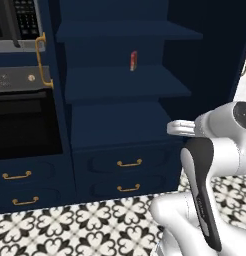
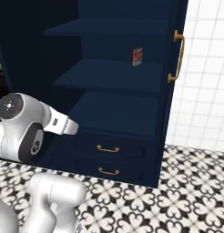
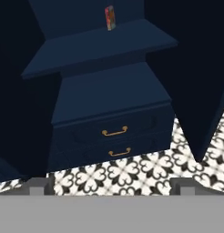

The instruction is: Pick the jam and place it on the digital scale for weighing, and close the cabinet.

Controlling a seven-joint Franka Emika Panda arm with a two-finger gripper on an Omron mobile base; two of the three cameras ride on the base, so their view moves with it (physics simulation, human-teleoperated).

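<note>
the cabinet is tall and dark blue. its long side runs up and down, and it faces the robot with its doors open. one door stands out on the right with a brass handle on it. another brass handle shows on the left side, by the black oven.

inside are flat shelves, one above the other. a thin red-orange packet stands upright on the middle shelf, near the back. below the shelves are two drawers with small brass pulls. the floor has black and white flower tiles.

the end effector is out in front of the cabinet, low down, well apart from it. in the hand view it looks at the drawers and the lower shelf, with the packet far up and away. its two grey fingertips sit wide apart at the bottom of that view. it holds nothing and touches nothing.

the shelves are very dark, so small things at the back may be hard to tell.
</note>
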